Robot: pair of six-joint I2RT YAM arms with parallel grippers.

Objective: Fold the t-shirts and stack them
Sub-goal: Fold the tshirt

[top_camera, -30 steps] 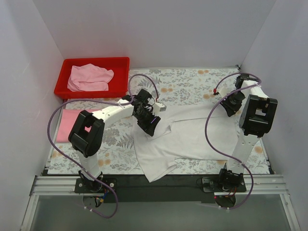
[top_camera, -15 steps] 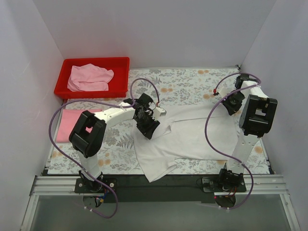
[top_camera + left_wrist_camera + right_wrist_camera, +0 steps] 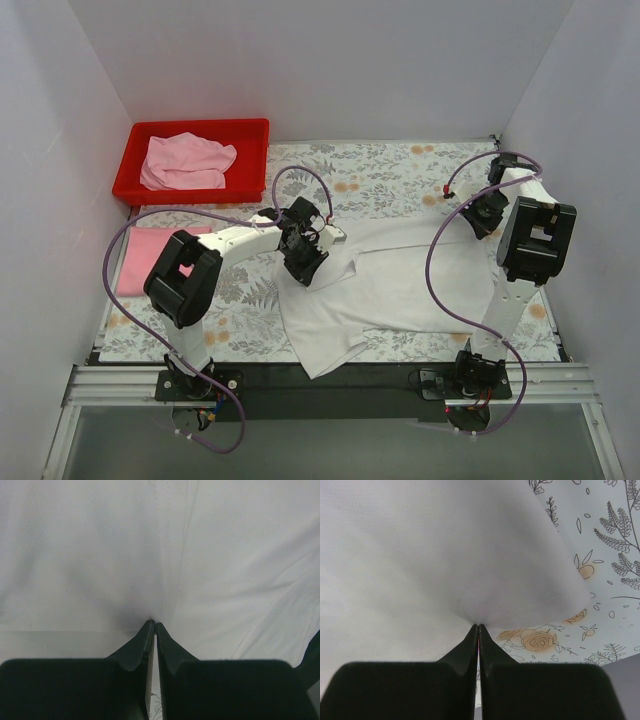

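Left wrist view: the left hand (image 3: 152,625) is pinched shut on a fold of the white t-shirt (image 3: 90,555), and the cloth puckers at its tips. The right hand (image 3: 478,626) is likewise clamped on the shirt's far right edge, with the floral desk (image 3: 600,555) showing just beside it. Between the two hands the shirt lies spread over the middle and right of the desk, its hem reaching the near edge. Well to the left lies a folded pink t-shirt (image 3: 140,258). At the far left a red bin (image 3: 252,160) holds a crumpled pink garment (image 3: 185,160).
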